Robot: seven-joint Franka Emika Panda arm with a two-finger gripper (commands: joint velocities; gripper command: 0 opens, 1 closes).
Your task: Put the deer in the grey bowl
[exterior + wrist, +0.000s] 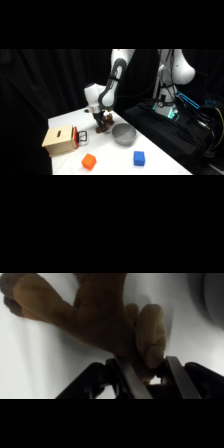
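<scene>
One white arm bends down from the top of the side view to the middle of the table. Its gripper points down and sits low over the white top. A small dark shape is at its tip. That is the deer, but it is too small there to see well. The deer is just left of the grey bowl, not in it. I cannot tell from this view if the deer touches the table.

The wrist view shows much more of the deer. It fills most of the view, brown with lighter tan parts. The gripper is at the bottom, and its two fingers are closing around one part of the deer, one on each side. White table is behind the deer. A dark curve at the top right edge may be the bowl, but I cannot tell for sure.

Only the side view shows the other things. A tan box stands at the left of the table. An orange cube and a blue cube lie near the front edge, well apart from the gripper. The bowl looks empty.
</scene>
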